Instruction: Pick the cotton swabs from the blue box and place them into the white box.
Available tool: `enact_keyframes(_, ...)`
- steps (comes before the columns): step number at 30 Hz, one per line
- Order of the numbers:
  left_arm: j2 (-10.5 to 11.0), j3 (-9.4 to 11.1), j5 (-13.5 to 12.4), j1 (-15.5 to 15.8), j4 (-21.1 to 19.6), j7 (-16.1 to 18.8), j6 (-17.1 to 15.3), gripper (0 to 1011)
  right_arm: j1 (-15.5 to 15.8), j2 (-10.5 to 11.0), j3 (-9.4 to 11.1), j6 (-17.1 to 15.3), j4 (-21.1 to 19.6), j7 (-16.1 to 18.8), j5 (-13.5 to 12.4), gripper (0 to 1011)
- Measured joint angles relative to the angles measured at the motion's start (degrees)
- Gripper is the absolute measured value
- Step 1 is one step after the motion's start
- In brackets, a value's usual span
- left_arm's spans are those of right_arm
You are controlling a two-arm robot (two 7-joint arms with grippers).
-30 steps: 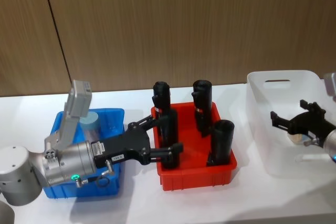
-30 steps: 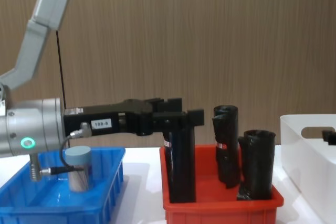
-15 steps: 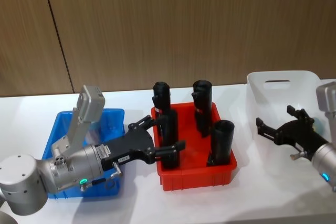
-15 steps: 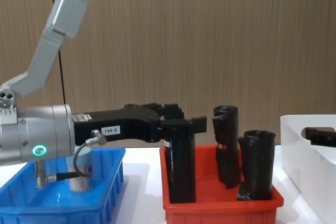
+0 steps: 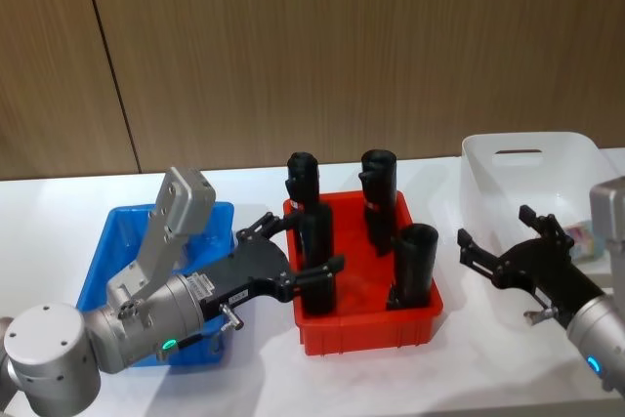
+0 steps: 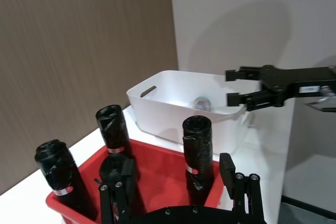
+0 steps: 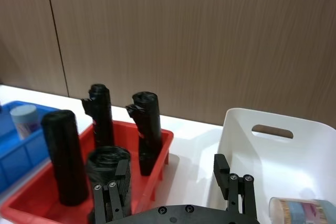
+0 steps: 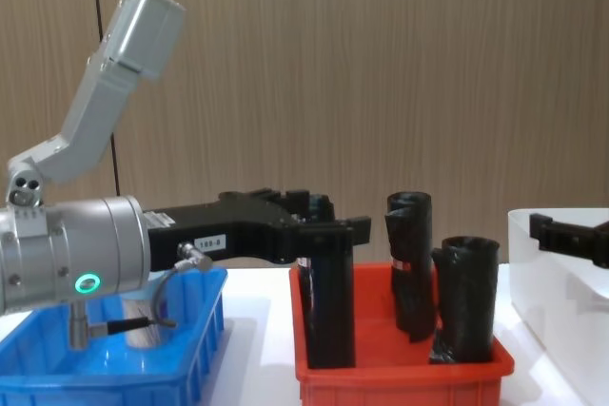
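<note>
One cotton swab jar [image 7: 23,120] with a pale blue lid stands in the blue box [image 5: 119,241] at the left, and my left arm crosses above that box. Another jar [image 7: 301,211] lies in the white box [image 5: 488,178] at the right. My left gripper [image 5: 293,247] is open and reaches over the red bin's left edge, level with the top of the front-left black roll [image 5: 314,275]. My right gripper [image 5: 500,253] is open and empty, hovering at the white box's left wall [image 8: 552,301]. It is also seen from my left wrist [image 6: 245,85].
A red bin [image 5: 371,334] with several upright black rolls [image 5: 415,261] stands between the two boxes and the rolls rise above its rim. A wooden wall [image 5: 342,46] closes the back. White tabletop lies in front of the bins.
My right gripper has drawn left and toward me, from over the white box's inside to its left wall. My left arm has shifted; its fingertips stay by the front-left roll.
</note>
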State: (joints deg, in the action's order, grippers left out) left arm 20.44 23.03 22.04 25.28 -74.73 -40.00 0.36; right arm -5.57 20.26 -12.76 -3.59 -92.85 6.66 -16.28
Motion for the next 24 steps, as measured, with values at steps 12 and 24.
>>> enact_keyframes(12, 0.3, 0.7, -2.3, -2.6, -4.1, 8.6, -0.3, 1004, 5.6, -0.8, -0.2, 1.5, -7.4, -2.5, -0.2, 1001)
enact_keyframes(24, 0.7, 1.4, -4.8, -5.3, -8.3, 17.7, -0.5, 1004, 6.4, -0.9, -0.2, 1.7, -8.4, -2.9, -0.2, 1002)
